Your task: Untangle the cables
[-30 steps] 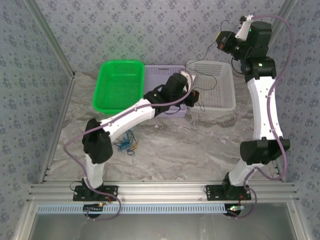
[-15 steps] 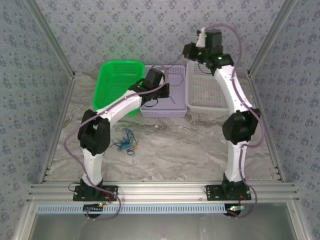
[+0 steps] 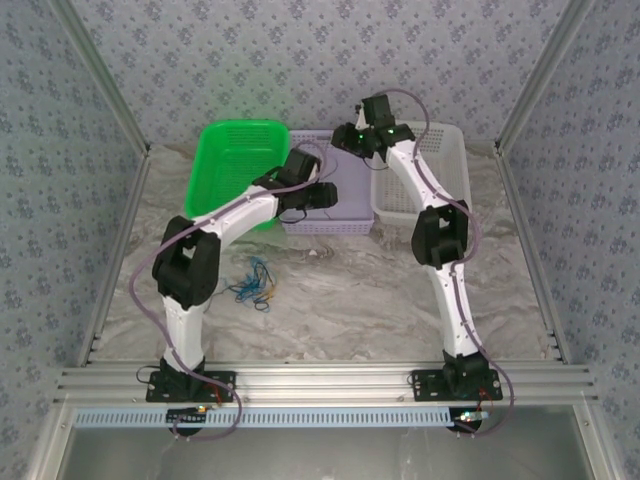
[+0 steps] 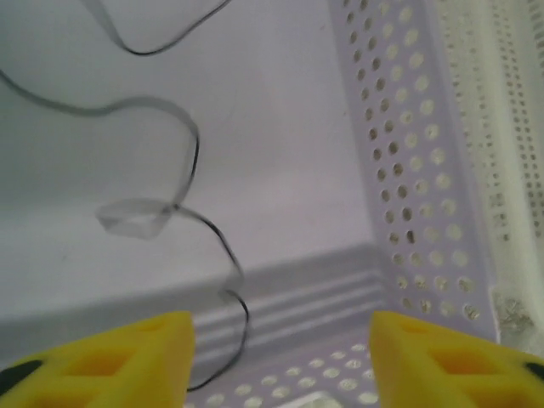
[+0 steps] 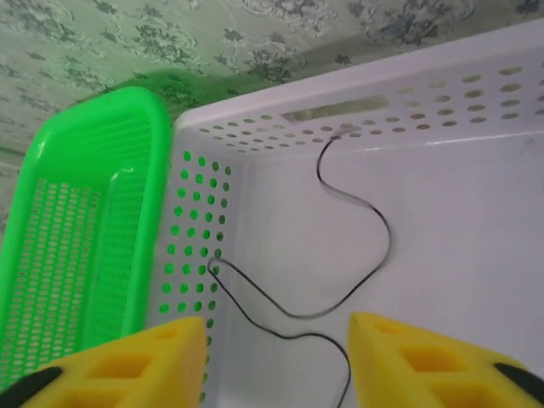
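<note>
Over the marble table (image 3: 360,300), my left gripper (image 4: 280,357) and right gripper (image 5: 279,357) both gape wide and empty above the purple basket (image 3: 335,228). A black cable (image 5: 389,248) snakes across its floor. The blue and yellow cables (image 3: 253,283) lie tangled on the table beside my left arm. The basket's wall label (image 5: 334,109) is too blurred to read.

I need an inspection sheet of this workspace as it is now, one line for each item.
Surface: marble table, grey-veined.
Job's things: cable tangle, blue, black and yellowish, on the table near the left arm; one black cable lies loose in the lavender basket.
Clutter: green basket and white basket flank the lavender one; nothing else seen.
Pincers: left pincer and right pincer are both open above the lavender basket, holding nothing.
Cables: purple-grey arm cables run along both arms.
Surroundings: patterned walls; metal rail at the near edge.
</note>
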Tool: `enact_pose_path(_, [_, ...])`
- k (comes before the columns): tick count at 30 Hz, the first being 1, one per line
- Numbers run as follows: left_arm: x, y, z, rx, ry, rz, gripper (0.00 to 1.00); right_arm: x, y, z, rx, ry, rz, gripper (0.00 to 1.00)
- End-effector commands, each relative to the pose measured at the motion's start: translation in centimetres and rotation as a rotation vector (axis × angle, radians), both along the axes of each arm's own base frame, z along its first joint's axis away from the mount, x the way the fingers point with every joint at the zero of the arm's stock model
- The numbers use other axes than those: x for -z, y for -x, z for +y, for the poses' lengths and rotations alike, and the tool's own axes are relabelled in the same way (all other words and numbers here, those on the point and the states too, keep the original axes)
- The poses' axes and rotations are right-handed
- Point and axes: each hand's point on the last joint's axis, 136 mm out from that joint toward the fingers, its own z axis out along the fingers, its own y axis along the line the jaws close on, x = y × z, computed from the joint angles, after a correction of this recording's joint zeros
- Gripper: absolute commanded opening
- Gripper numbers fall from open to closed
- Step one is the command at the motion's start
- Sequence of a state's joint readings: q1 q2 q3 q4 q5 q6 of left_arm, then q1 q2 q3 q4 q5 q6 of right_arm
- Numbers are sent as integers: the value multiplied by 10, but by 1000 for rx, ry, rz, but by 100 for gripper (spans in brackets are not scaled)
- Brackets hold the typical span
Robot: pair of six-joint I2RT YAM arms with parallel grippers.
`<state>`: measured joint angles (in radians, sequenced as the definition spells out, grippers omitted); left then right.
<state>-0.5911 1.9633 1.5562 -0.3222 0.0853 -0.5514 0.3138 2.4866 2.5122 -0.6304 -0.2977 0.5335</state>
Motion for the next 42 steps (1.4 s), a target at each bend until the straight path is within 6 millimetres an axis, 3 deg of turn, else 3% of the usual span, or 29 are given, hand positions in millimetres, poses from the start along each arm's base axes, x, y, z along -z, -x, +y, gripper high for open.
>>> enact_pose_path(1, [-60, 5, 5, -6, 52, -108, 66, -77, 13, -9, 14, 0, -114, 59])
enact_pose_path(7, [-99, 26, 35, -76, 55, -166, 68, -131, 51, -18, 17, 69, -203, 55])
enact_pose_path(9, [-109, 40, 55, -122, 31, -175, 67, -154, 74, -16, 11, 89, -259, 54])
enact_pose_path(11, [-110, 57, 79, -175, -1, -163, 65, -156, 101, -12, -2, 104, -276, 54])
enact_pose_path(13, [-98, 79, 109, -239, -41, -116, 63, -158, 135, -4, -25, 105, -293, 53])
enact_pose_path(16, [-63, 116, 154, -340, -78, -11, 60, -141, 193, 21, -111, 93, -298, 52])
enact_pose_path(21, [2, 172, 221, -543, -32, 160, 60, -49, 297, 98, -377, 156, -204, 52])
enact_pose_path(23, [19, 184, 236, -606, 39, 203, 63, -14, 322, 124, -453, 223, -159, 54])
enact_pose_path(26, [40, 191, 247, -670, 124, 249, 67, 25, 331, 156, -524, 259, -89, 54])
enact_pose_path(30, [61, 191, 242, -689, 169, 317, 67, 71, 322, 184, -615, 366, -13, 53])
enact_pose_path(33, [75, 189, 238, -698, 189, 354, 67, 98, 311, 194, -650, 445, 12, 52])
enact_pose_path(36, [89, 188, 240, -720, 181, 372, 67, 116, 303, 198, -669, 465, 41, 50])
enact_pose_path(42, [111, 189, 245, -754, 153, 392, 61, 129, 300, 211, -715, 432, 74, 44])
